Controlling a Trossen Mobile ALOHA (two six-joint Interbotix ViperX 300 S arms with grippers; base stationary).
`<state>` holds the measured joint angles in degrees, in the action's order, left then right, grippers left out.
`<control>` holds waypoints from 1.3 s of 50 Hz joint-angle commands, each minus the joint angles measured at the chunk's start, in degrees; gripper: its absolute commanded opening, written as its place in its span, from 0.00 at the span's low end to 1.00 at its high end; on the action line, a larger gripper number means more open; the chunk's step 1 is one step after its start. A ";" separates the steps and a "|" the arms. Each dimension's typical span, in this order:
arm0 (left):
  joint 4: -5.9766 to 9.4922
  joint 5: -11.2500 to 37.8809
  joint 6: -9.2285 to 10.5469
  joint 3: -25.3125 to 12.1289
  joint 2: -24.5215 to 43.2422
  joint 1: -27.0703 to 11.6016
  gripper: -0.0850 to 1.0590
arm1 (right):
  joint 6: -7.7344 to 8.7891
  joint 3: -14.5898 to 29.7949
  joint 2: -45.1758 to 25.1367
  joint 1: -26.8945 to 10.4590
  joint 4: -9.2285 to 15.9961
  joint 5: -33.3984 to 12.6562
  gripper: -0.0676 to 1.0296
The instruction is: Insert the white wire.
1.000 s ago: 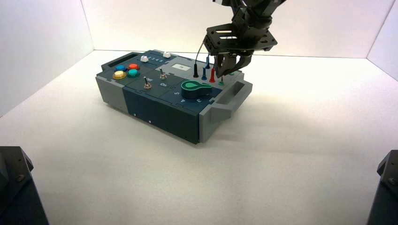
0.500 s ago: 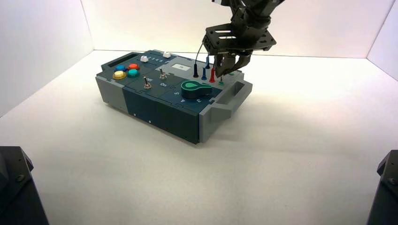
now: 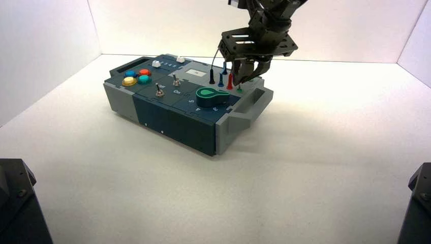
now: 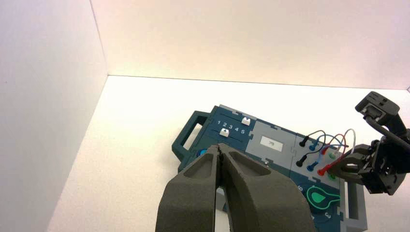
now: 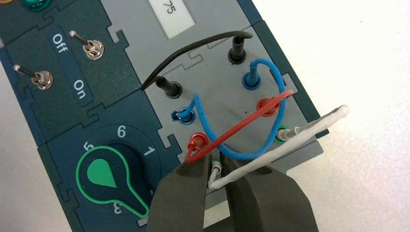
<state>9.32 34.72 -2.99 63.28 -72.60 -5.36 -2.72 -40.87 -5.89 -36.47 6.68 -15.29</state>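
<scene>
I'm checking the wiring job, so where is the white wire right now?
In the right wrist view, the white wire arches between the two green-ringed sockets, beside the red wire, one end at the right pincer.

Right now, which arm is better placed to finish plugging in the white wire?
The right, I'd say: its gripper has the white wire by one plug, down at the box. The left gripper is shut and empty, off to the left of the wires.
</scene>
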 commanded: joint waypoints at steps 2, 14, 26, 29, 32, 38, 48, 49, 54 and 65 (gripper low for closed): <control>-0.18 -0.70 -0.09 -0.62 0.35 0.53 0.05 | -0.09 1.85 0.53 0.35 0.00 0.00 0.03; -0.18 -0.70 -0.09 -0.62 0.35 0.53 0.05 | -0.09 1.93 0.35 0.35 0.00 -0.44 0.03; -0.09 -0.70 -0.09 -0.62 0.18 0.62 0.05 | 0.00 2.02 -0.62 0.26 -0.09 -2.46 0.03; -0.18 -0.70 -0.09 -0.62 0.09 0.62 0.05 | -0.09 1.93 -0.70 0.26 -0.09 -2.72 0.03; -0.18 -0.70 -0.09 -0.62 0.09 0.62 0.05 | -0.09 1.93 -0.70 0.26 0.00 -2.90 0.03; -0.18 -0.70 -0.09 -0.62 -0.09 0.62 0.05 | -0.09 2.02 -1.05 0.18 -0.09 -3.96 0.03; -0.18 -0.79 -0.18 -0.62 0.00 0.62 0.05 | -0.09 2.11 -0.97 0.18 -0.09 -5.27 0.03; -0.18 -0.79 -0.09 -0.62 -0.09 0.62 0.05 | 0.00 2.20 -0.97 0.18 -0.09 -5.36 0.03; -0.18 -0.88 -0.09 -0.62 0.00 0.62 0.05 | 0.00 2.37 -0.88 0.18 -0.09 -6.24 0.03; -0.18 -0.97 -0.09 -0.62 0.00 0.62 0.05 | -0.09 2.64 -0.70 0.09 -0.09 -7.73 0.03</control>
<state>9.23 34.45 -3.08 63.28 -73.04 -5.19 -2.72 -38.50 -7.21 -36.39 6.68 -21.88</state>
